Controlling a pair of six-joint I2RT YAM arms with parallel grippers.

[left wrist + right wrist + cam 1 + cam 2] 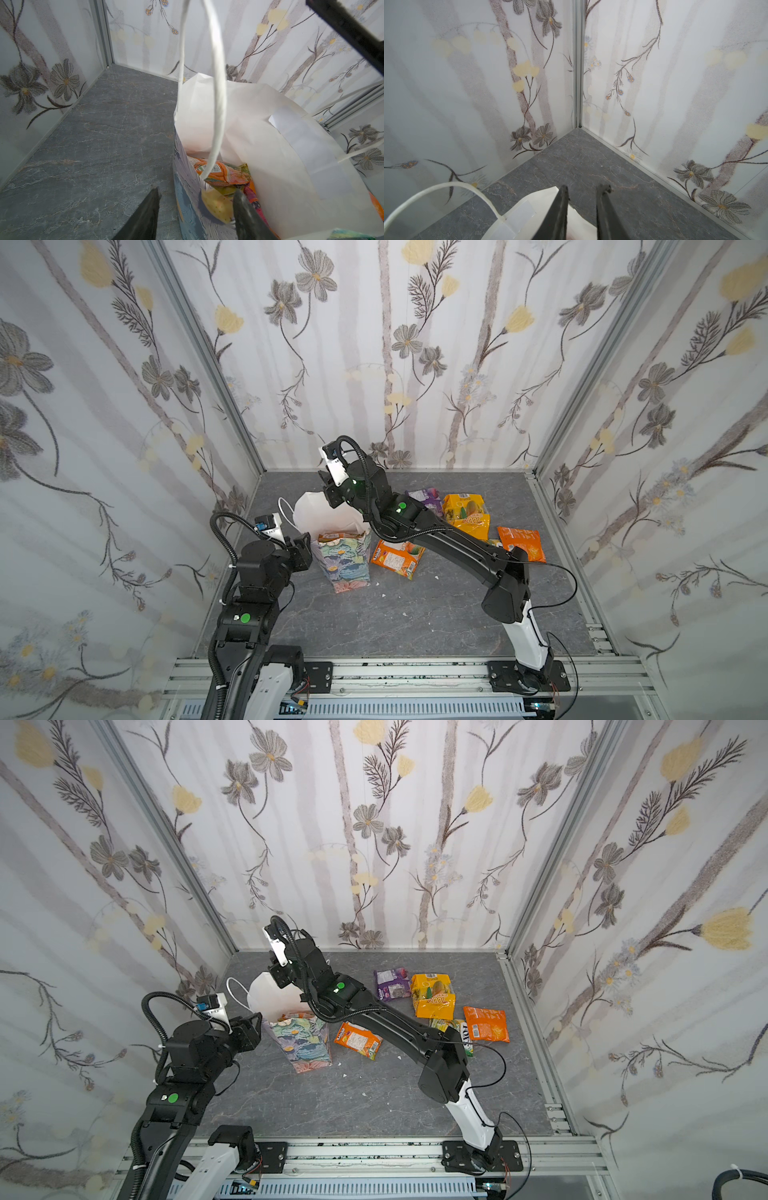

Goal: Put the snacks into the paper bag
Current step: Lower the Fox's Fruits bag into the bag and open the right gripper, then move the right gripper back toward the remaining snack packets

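The paper bag (345, 562) (303, 1046) stands upright at the left of the floor, mouth open. Inside it lie an orange snack (225, 173), a yellow-green one (216, 204) and a pink one (252, 197). My left gripper (305, 541) (197, 190) is open astride the bag's near wall (187, 207), one finger outside and one inside. Above the bag's far rim (529, 204) hangs my right gripper (326, 487) (584, 188), slightly open and holding nothing. On the floor lie more snacks: orange (397, 558), purple (426, 499), yellow (465, 510), orange (521, 543).
A green-yellow packet (457, 1029) lies partly under the right arm (457, 543). The bag's cord handle (218, 87) loops up in front of the left wrist camera. Flowered walls enclose the grey floor (415, 614) on three sides. Small white scraps (384, 596) lie on the floor.
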